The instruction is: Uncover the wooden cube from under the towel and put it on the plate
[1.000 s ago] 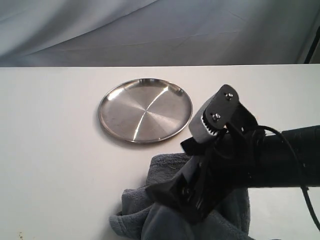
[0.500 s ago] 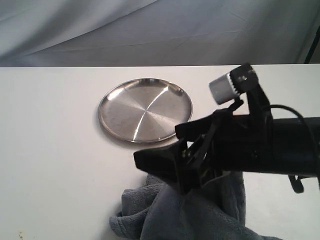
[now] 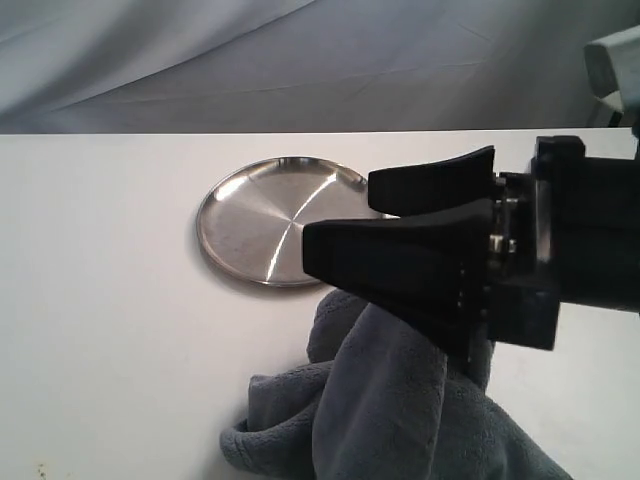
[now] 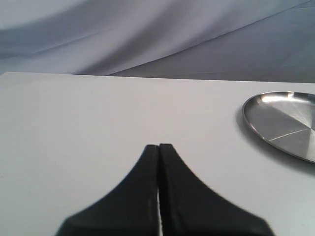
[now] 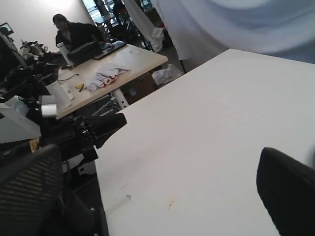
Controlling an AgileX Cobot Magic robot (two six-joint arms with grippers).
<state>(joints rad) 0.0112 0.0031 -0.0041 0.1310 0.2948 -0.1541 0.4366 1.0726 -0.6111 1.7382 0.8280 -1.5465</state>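
Reaching in from the right edge of the counter point(image 3: 100, 300) with the right gripper point(image 3: 340, 214), hovering over the towel point(image 3: 380, 420). Showing two black fingers point(image 3: 400, 262) with a gap at the tips, yet not revealing whether anything is being pinched. Heaping the towel into a peak at the near edge, up against the gripper's underside. Lying toward the far edge, just beyond the towel: the plate point(image 3: 240, 225). Pressing the left gripper point(image 4: 158, 146) fingertips together over the counter, gripping nothing. Not showing the wooden cube in any view.
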